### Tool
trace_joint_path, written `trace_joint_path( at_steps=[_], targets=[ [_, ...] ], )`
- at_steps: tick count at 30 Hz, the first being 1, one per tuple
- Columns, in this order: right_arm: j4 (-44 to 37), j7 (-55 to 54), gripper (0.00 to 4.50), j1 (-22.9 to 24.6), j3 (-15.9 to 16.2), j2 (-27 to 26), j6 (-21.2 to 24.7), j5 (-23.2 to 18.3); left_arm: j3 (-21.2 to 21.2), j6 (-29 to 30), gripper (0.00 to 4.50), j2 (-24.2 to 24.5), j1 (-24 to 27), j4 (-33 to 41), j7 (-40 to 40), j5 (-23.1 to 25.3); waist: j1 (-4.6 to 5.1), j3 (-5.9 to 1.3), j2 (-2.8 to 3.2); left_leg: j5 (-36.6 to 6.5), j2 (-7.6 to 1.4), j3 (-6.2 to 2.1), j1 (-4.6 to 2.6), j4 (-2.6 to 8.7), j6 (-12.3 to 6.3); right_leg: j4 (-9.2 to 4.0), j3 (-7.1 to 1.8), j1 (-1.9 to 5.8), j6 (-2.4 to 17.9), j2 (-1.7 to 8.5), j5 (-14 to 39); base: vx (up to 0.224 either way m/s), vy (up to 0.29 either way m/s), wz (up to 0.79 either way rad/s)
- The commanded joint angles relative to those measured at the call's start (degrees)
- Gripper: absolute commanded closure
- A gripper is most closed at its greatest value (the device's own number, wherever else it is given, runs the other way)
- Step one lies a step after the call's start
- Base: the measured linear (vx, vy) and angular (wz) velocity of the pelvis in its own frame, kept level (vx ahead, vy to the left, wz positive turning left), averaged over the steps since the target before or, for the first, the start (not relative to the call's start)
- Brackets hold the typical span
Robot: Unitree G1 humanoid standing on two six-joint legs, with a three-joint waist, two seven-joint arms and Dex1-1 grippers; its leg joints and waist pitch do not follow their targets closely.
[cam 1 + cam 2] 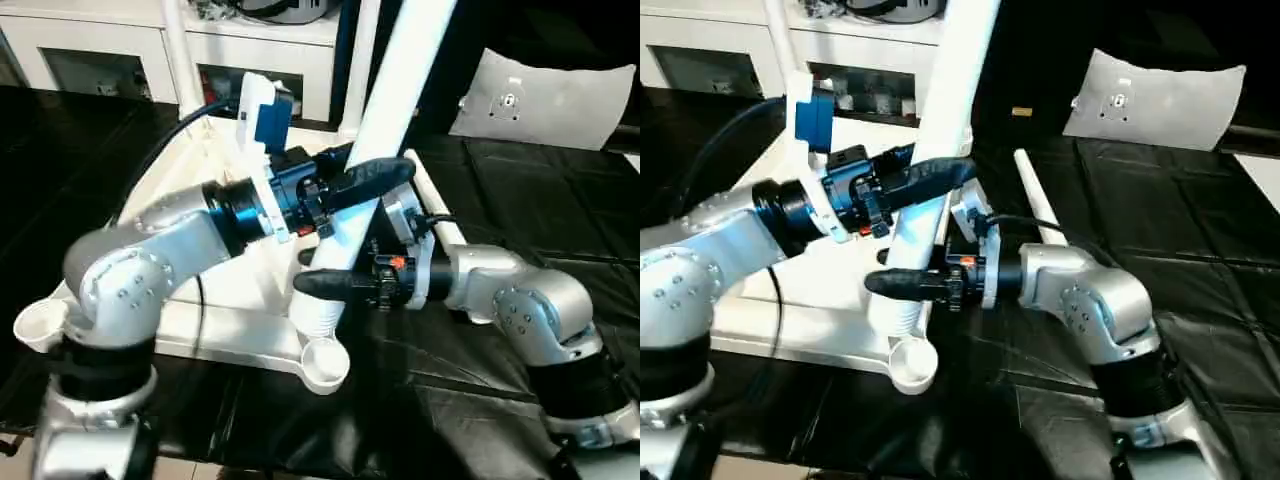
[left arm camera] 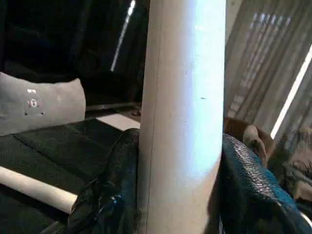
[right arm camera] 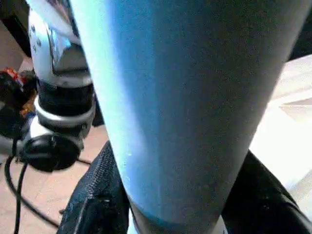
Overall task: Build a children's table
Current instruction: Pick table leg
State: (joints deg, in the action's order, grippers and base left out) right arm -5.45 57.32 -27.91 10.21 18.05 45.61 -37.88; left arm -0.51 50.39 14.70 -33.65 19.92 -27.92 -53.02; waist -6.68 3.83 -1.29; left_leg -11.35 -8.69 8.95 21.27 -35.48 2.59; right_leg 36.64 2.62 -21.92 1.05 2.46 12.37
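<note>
Head views: table leg (image 1: 385, 110), white tapered tube, tilted, threaded lower end (image 1: 318, 318) just above a round corner socket (image 1: 324, 362) of the table top (image 1: 235, 290), which lies underside up on the black workbench (image 1: 520, 190). Left gripper (image 1: 362, 185) clamped across the leg's middle, black fingers on either side of the tube. Right gripper (image 1: 335, 283) closed round the same leg lower down, just above the thread, directly beneath the left gripper. Second leg (image 1: 1038, 208) lying flat on the workbench just behind the right gripper. Grey pad (image 1: 555, 98) well beyond both grippers, at the far side of the bench. Another corner socket (image 1: 38, 325) near the left arm's elbow

Left wrist view: leg (image 2: 183, 117) upright between the two fingers (image 2: 114, 195), each pressed against its side; spare leg (image 2: 34, 187) and grey pad (image 2: 41, 102) beyond the fingers

Right wrist view: leg (image 3: 195, 97) seated between both fingers (image 3: 95, 204), in contact either side; left arm's wrist (image 3: 63, 97) close above
</note>
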Motion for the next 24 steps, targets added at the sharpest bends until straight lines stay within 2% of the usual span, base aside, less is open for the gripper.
trace_joint_path(
  at_steps=[1,2,4,6,10,12,15,16,17,19,21,22,24],
  targets=[
    [0.1,-2.4,2.57,0.6,0.2,-0.9,-0.3,0.3,1.3,-2.4,1.98,-2.8,-0.8,3.3,-0.1,-2.0,-0.33,-3.78,-0.04,-6.3,-4.19,-1.29,-0.43,4.39,1.24,-4.7,-3.33,2.61,9.9,6.06,9.9,0.0,0.0,0.0],
    [-0.2,-4.8,2.57,1.7,-0.9,-2.6,-1.9,0.5,-1.5,-4.7,1.98,-6.3,-0.5,2.8,2.0,-4.5,-0.29,-3.75,-0.19,-6.4,-4.17,-1.32,-0.4,4.45,1.28,-4.68,-3.28,2.66,9.9,6.01,10.2,0.0,0.0,0.0],
    [-0.9,-9.1,2.58,3.1,-2.8,-5.3,-2.5,0.1,-3.8,-7.2,1.98,-8.6,0.2,2.8,2.8,-5.7,-0.46,-3.73,-0.12,-7.1,-4.26,-1.33,-0.27,4.47,1.63,-4.93,-3.3,2.68,10.3,6.48,11.5,0.0,0.0,0.0],
    [-1.3,-10.3,2.6,3.4,-3.3,-6.1,-2.1,-0.1,-3.9,-7.7,1.98,-8.7,0.6,3.0,2.4,-5.4,-0.46,-3.79,-0.1,-6.9,-4.2,-1.34,-0.37,4.51,1.71,-4.88,-3.21,2.55,10.2,6.18,11.3,0.0,0.0,0.0],
    [-3.3,-13.4,2.6,5.5,-4.2,-8.9,-2.1,-0.6,-6.2,-10.1,1.98,-12.1,1.5,1.4,4.8,-6.5,-0.23,-3.63,0.09,-8.5,-4.19,-1.38,-0.41,4.73,2.26,-5.04,-3.29,2.5,9.4,6.03,11.2,0.0,0.0,0.0],
    [-3.9,-13.7,2.6,6.4,-4.2,-9.4,-2.3,-0.8,-5.9,-9.4,1.98,-12.2,1.9,1.1,4.8,-6.6,-0.17,-3.53,-0.01,-9.2,-4.2,-1.39,-0.33,4.84,2.28,-5.15,-3.36,2.52,8.9,6.13,12.3,0.0,0.0,0.0],
    [-5.3,-13.7,2.6,8.0,-2.7,-10.1,-2.9,-0.8,-2.3,-7.8,1.98,-11.6,2.6,1.3,2.0,-4.2,-0.2,-3.51,0.06,-9.1,-4.22,-1.57,-0.36,5.02,2.28,-5.27,-3.36,2.46,7.0,6.04,13.6,0.0,0.0,0.0],
    [-5.4,-13.6,2.6,8.1,-1.7,-10.0,-3.6,0.0,0.0,-8.4,1.98,-10.4,2.4,1.1,0.5,-1.7,-0.25,-3.5,0.37,-9.5,-4.3,-1.7,-0.47,5.15,2.4,-5.36,-3.37,2.27,6.3,6.03,14.2,0.0,0.0,0.0],
    [-5.3,-13.8,2.6,8.0,-1.5,-10.0,-3.9,0.5,0.6,-9.1,1.98,-9.9,2.2,0.9,0.3,-0.7,-0.1,-3.52,0.33,-9.6,-4.33,-1.65,-0.5,5.11,2.58,-5.3,-3.41,2.24,6.2,5.92,14.0,0.0,0.0,0.0],
    [-4.6,-14.8,2.6,7.8,-1.6,-9.7,-5.5,2.1,-1.3,-9.8,1.98,-9.3,1.5,0.4,1.9,-0.9,0.01,-3.46,0.35,-10.6,-4.29,-1.68,-0.52,5.18,3.41,-5.22,-3.39,2.3,6.5,5.97,14.0,0.0,0.0,0.0],
    [-4.2,-16.1,2.6,7.8,-1.9,-9.5,-6.7,3.6,-3.7,-10.0,1.98,-8.8,1.6,0.9,3.2,-2.3,0.14,-3.46,-0.04,-10.3,-4.22,-1.56,-0.47,5.11,3.67,-5.21,-3.41,2.43,7.0,6.0,13.2,0.0,0.0,0.0],
    [-4.2,-16.8,2.6,8.0,-2.0,-9.3,-7.2,4.4,-4.6,-10.1,1.7,-8.3,1.8,1.5,3.7,-2.4,0.14,-3.42,-0.24,-10.1,-4.23,-1.57,-0.44,5.11,3.63,-5.12,-3.44,2.44,7.1,6.05,13.0,0.0,0.0,0.0],
    [-4.2,-18.5,2.6,8.2,-2.1,-8.8,-8.3,6.6,-6.8,-10.1,1.63,-6.7,2.7,3.2,5.1,-2.5,0.19,-3.46,-0.17,-9.2,-4.23,-1.62,-0.37,5.11,3.56,-4.88,-3.39,2.51,7.2,6.05,12.5,0.0,0.0,0.0]
  ],
)
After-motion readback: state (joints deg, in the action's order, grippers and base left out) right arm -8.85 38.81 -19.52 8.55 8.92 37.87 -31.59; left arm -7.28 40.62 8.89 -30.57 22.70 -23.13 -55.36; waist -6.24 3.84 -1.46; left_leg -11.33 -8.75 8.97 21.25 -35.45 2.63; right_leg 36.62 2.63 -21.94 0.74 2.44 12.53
